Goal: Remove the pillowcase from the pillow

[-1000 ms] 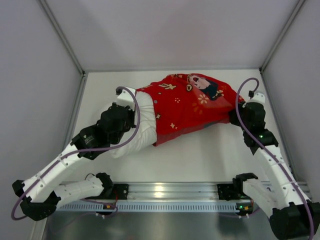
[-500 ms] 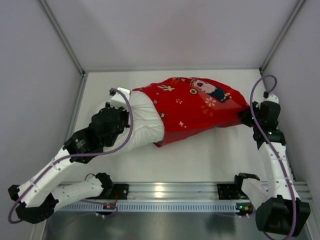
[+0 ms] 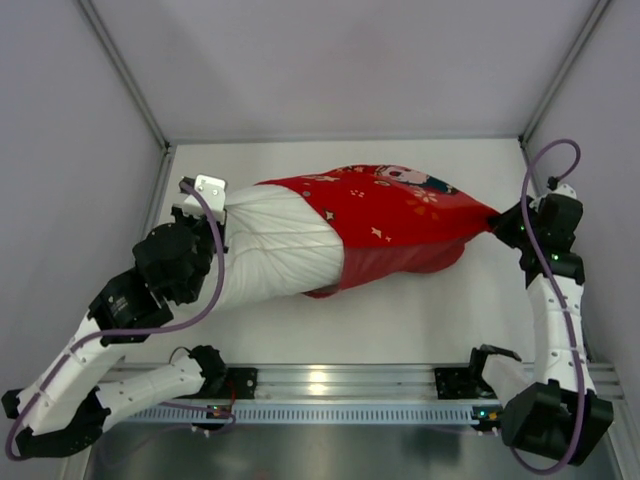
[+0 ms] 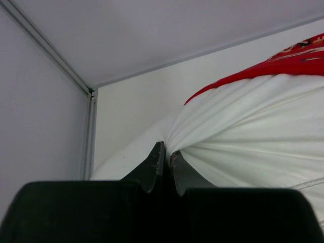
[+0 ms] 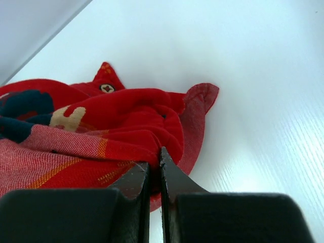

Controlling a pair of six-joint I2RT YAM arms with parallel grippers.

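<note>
The red printed pillowcase (image 3: 390,225) covers the right part of the white pillow (image 3: 275,250), whose left half is bare and held up off the table. My left gripper (image 3: 212,222) is shut on a pinch of the pillow's white fabric (image 4: 223,136) at its left end; the gripper (image 4: 166,152) shows its jaws closed on the cloth. My right gripper (image 3: 505,222) is shut on the pillowcase's right end, which is stretched to a point. In the right wrist view the gripper (image 5: 155,164) clamps bunched red fabric (image 5: 101,131).
White table (image 3: 420,310) enclosed by grey walls, with corner posts at the back left (image 3: 165,145) and back right (image 3: 522,138). A metal rail (image 3: 330,385) runs along the near edge. My right arm stands close to the right wall.
My left gripper has pulled the pillow leftward and my right gripper has pulled the pillowcase rightward. More white pillow is bare and the red cover is stretched long and flat.
</note>
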